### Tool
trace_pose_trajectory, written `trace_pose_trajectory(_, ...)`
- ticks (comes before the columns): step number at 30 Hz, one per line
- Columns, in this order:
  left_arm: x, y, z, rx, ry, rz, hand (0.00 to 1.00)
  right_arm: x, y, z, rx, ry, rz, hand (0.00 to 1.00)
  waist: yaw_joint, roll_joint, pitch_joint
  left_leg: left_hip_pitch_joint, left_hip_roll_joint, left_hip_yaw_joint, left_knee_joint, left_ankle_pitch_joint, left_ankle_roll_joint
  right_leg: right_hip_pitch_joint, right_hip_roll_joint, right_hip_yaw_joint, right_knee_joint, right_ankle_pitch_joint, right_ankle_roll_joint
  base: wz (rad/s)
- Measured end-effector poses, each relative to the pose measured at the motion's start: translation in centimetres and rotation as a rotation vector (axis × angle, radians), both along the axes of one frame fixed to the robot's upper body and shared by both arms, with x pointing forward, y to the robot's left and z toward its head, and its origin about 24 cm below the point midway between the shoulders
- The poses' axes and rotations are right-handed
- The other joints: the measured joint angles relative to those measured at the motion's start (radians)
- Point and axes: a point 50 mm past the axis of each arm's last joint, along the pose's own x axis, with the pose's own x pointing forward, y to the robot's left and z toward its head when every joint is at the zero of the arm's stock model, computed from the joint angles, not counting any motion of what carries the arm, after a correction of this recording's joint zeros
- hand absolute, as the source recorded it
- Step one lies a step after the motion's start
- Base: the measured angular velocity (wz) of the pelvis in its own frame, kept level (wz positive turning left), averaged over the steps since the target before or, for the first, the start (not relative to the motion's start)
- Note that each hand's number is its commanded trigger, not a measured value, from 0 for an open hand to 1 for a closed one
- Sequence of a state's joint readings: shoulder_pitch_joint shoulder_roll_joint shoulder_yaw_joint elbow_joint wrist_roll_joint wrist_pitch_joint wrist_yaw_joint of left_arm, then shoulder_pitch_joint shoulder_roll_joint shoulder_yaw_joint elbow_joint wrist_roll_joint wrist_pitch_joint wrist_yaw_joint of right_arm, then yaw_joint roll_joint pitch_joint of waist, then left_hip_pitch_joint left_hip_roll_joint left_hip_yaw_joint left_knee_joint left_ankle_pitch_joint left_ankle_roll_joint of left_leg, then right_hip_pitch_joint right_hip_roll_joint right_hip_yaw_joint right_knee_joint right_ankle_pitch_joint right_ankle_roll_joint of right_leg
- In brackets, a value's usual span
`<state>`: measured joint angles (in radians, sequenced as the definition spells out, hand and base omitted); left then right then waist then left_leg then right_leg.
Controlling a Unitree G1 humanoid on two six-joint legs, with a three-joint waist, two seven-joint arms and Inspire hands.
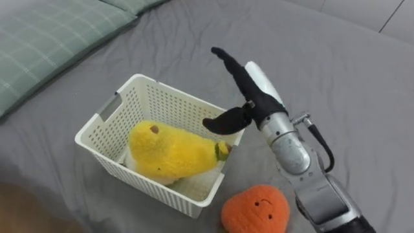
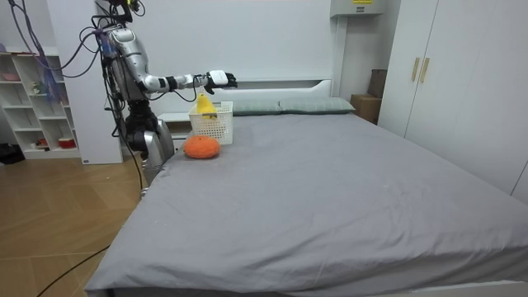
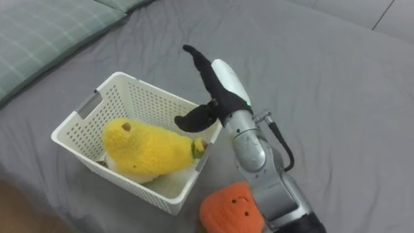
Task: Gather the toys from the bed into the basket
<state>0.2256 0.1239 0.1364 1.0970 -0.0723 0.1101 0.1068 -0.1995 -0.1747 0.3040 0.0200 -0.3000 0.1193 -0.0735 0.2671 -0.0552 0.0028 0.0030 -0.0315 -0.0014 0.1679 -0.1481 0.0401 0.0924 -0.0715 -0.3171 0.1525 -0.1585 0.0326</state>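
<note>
Orange plush toy (image 1: 257,208): round, fuzzy, w/ a small stitched face on the side turned up toward you. It lies on the grey bed (image 1: 336,77) just beside the near right corner of the white lattice basket (image 1: 155,84), not in it. Expect it to be light, soft and squashy, not fragile, and fuzzy enough not to slip. It will prob. give under the fingers and may roll on the sheet if you nudge it from one side. Best hold is likely from above across its widest part, thumb on one flank and fingers on the other, closing well in since the stuffing compresses. A yellow plush toy (image 1: 169,150), long and fuzzy w/ a dark spot on top and a small green tip at its right end, lies inside the basket, filling most of it. Something pale shows beneath it; you can't tell what. Your right hand (image 1: 249,94) hovers over the basket's right rim, above the yellow toy's green end, fingers straight and thumb spread, holding nothing and touching neither toy. In the room view you stand at the bed's head-end corner, right arm stretched out over the basket. A green checked pillow (image 1: 45,45) lies beyond the basket, to the left.
</note>
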Motion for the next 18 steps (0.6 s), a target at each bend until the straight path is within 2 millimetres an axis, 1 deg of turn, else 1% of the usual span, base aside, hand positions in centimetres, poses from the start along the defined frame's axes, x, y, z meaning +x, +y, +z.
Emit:
trace_pose_trajectory(1,-0.2,0.0,0.0,0.001,0.002,0.01,0.0,-0.2,-0.4,-0.3,0.017,0.01,-0.02,0.0,-0.006,0.002,0.0014,0.007,0.0,0.001,0.0,0.0,0.0,0.005,0.0,0.003,0.0,0.0,0.0,-0.1)
trace_pose_trajectory(2,-0.7,0.2,0.0,0.006,0.009,0.028,0.0,-0.6,-1.2,-1.0,0.038,0.037,-0.055,0.0,-0.015,0.009,0.0016,0.013,0.001,0.003,-0.001,-0.001,0.001,0.011,0.0,0.006,0.0,0.0,0.0,-0.1)
trace_pose_trajectory(3,-1.1,0.3,0.1,0.015,0.019,0.039,0.0,-1.0,-2.1,-1.7,0.058,0.064,-0.09,0.0,-0.03,0.013,0.0028,0.017,0.001,0.005,-0.001,-0.002,0.002,0.013,0.0,0.009,0.0,0.0,0.0,-0.06)
trace_pose_trajectory(4,-1.3,0.3,0.1,0.02,0.023,0.04,0.0,-1.1,-2.4,-2.0,0.058,0.077,-0.105,0.0,-0.041,0.014,0.0034,0.017,0.001,0.005,-0.001,-0.002,0.002,0.014,0.0,0.009,0.001,0.0,0.0,-0.07)
trace_pose_trajectory(5,-1.5,0.4,0.1,0.026,0.031,0.041,0.0,-1.5,-3.3,-2.8,0.042,0.102,-0.138,0.0,-0.054,0.019,0.0057,0.017,0.001,0.008,-0.002,-0.003,0.002,0.012,0.0,0.013,0.002,0.0,0.0,-0.07)
trace_pose_trajectory(6,-1.6,0.4,0.1,0.028,0.033,0.043,0.0,-2.0,-4.2,-3.8,0.034,0.136,-0.177,0.0,-0.072,0.019,0.0057,0.016,0.002,0.013,-0.001,-0.003,0.002,0.011,-0.001,0.015,0.002,0.0,0.0,-0.08)
trace_pose_trajectory(7,-1.7,0.5,0.1,0.028,0.034,0.046,0.0,-2.3,-4.8,-4.3,0.03,0.156,-0.199,0.0,-0.076,0.021,0.0048,0.016,0.002,0.016,-0.001,-0.003,0.002,0.01,-0.001,0.016,0.003,0.0,0.0,-0.12)
trace_pose_trajectory(9,-1.8,0.5,0.1,0.029,0.031,0.063,0.0,-3.4,-6.7,-5.8,0.017,0.216,-0.278,0.0,-0.083,0.026,0.0006,0.012,0.004,0.032,-0.001,-0.004,0.003,-0.003,-0.001,0.034,0.006,0.0,0.0,-0.2)
trace_pose_trajectory(10,-1.8,0.5,0.1,0.029,0.032,0.068,0.0,-3.5,-7.1,-6.1,0.018,0.224,-0.292,0.0,-0.092,0.027,0.0,0.012,0.004,0.035,-0.001,-0.004,0.003,-0.005,0.0,0.038,0.006,0.0,0.0,-0.16)
trace_pose_trajectory(12,-2.1,0.7,0.2,0.034,0.033,0.095,0.0,-4.0,-8.8,-7.7,0.016,0.289,-0.366,0.0,-0.125,0.026,-0.0017,0.027,0.004,0.045,-0.003,-0.004,0.004,0.007,0.0,0.041,0.005,0.0,0.0,-0.06)
trace_pose_trajectory(14,-2.1,0.8,0.3,0.037,0.027,0.104,0.0,-4.6,-10.0,-8.6,0.016,0.331,-0.417,0.0,-0.13,0.026,-0.0037,0.036,0.004,0.054,-0.007,-0.005,0.005,0.011,-0.001,0.048,0.005,-0.001,0.001,-0.12)
trace_pose_trajectory(15,-2.0,0.9,0.3,0.038,0.022,0.106,0.0,-4.9,-10.5,-8.9,0.015,0.345,-0.437,0.0,-0.134,0.026,-0.0036,0.039,0.005,0.056,-0.009,-0.005,0.006,0.01,0.0,0.056,0.005,-0.001,0.001,-0.17)
trace_pose_trajectory(18,-1.8,0.9,0.3,0.04,0.016,0.104,0.0,-5.2,-10.5,-9.1,0.016,0.356,-0.441,0.0,-0.153,0.024,-0.0043,0.042,0.005,0.059,-0.016,-0.006,0.006,0.01,0.001,0.062,0.004,-0.001,0.002,-0.05)
